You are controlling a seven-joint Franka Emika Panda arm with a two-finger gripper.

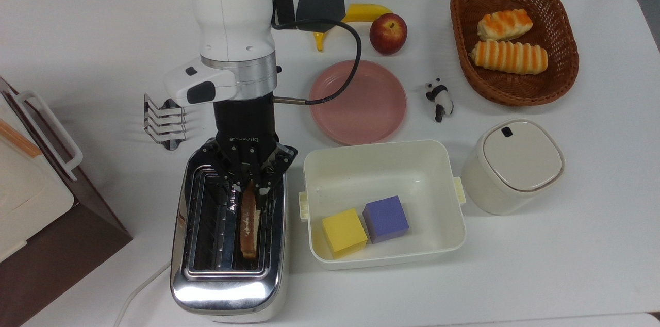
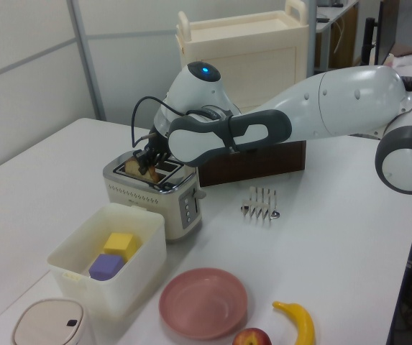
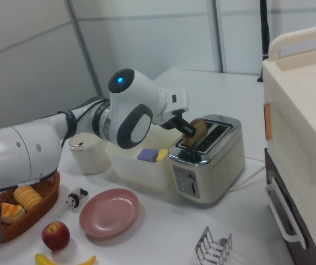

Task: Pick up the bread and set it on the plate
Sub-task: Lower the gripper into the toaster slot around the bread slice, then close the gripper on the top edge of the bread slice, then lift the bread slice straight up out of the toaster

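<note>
The white table [image 1: 103, 22] is a smooth, matte surface carrying everything here; pale panelled walls stand behind it in the left view and the right view. The white, glossy robot arm [image 1: 232, 12] reaches down over the chrome toaster [image 1: 227, 285], a rounded, mirror-bright box with two long slots, directly beneath the gripper [image 1: 251, 189].

The gripper's black fingers are drawn in close and pinch the bread [image 1: 249, 224] at its near end. The bread is a flat slice standing on edge in the toaster's slot on the top view's right, showing a darker brown crust and a tan, speckled face; in the right view [image 3: 195, 131] it rises well above the slot.

To the top view's right of the gripper sits a white rectangular plastic tub [image 1: 443, 162], holding a yellow cube [image 1: 344, 232] and a purple cube [image 1: 385, 218] side by side. Farther right and up lies an oval woven wicker basket [image 1: 562, 74] with two orange-striped rolls.

The plate [image 1: 361, 105] is round, shallow, plain pink with a raised rim, up and to the top view's right of the gripper, apart from it and bare.

A cream lidded canister [image 1: 515, 162] stands past the tub. A wire toast rack [image 1: 165, 120] sits just to the top view's left of the gripper. Beyond the plate lie a banana [image 1: 368, 11], a red apple [image 1: 388, 33] and a small panda figure [image 1: 440, 99].
</note>
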